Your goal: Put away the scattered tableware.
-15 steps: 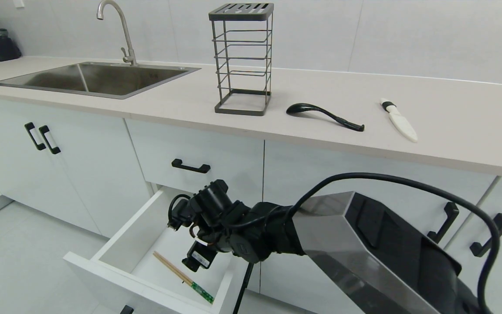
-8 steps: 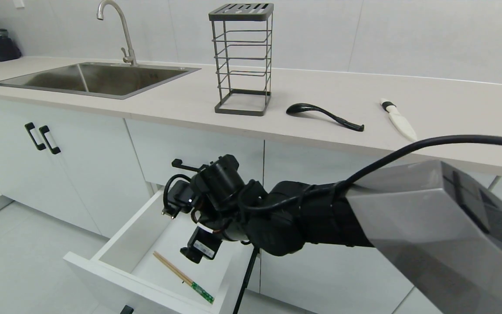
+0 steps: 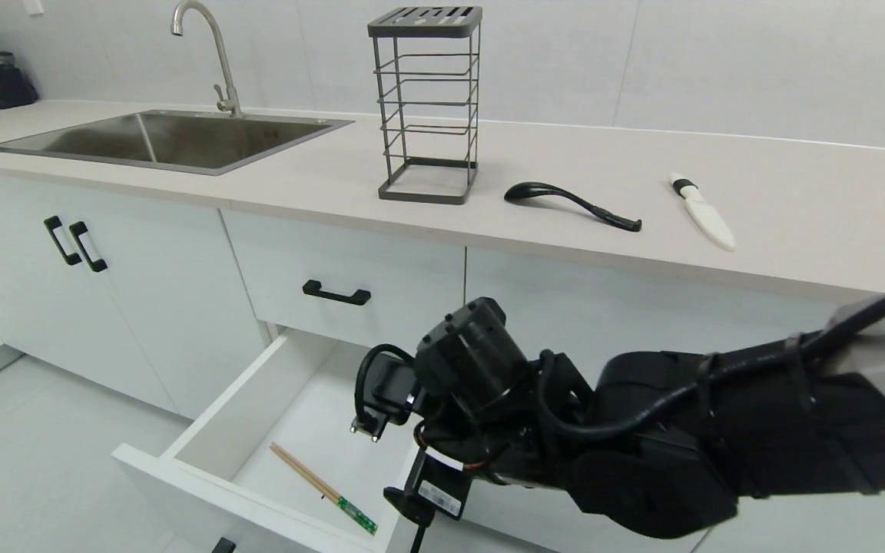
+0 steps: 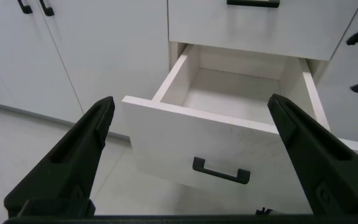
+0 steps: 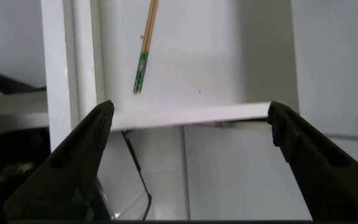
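Two chopsticks (image 3: pixel 323 488) lie side by side as one pair on the floor of the single open drawer (image 3: pixel 204 430), near its front wall, with their green-patterned ends toward the front. On the countertop (image 3: pixel 796 207) lie two more pieces of tableware, well apart from each other: one black ladle (image 3: pixel 571 203) just beside the wire rack, and one white knife (image 3: pixel 704 211) with a black band at its handle end. There is one wire rack (image 3: pixel 427 104), upright, and one sink (image 3: pixel 166 138) with one faucet (image 3: pixel 208 54).

The right gripper (image 5: pixel 190 112) hangs over the drawer's front right corner with its fingers spread wide and nothing between them; the chopsticks lie apart from it, farther in. The left gripper (image 4: pixel 190 102) is also released and empty; it faces the drawer's front panel from outside, where one black handle (image 4: pixel 221 171) sits. The closed drawer above carries one handle (image 3: pixel 336 293) too.

A white sticker (image 3: pixel 440 498) on the right arm's wrist bears dark print that is too small to read. The pattern on the chopsticks' green ends cannot be made out either.
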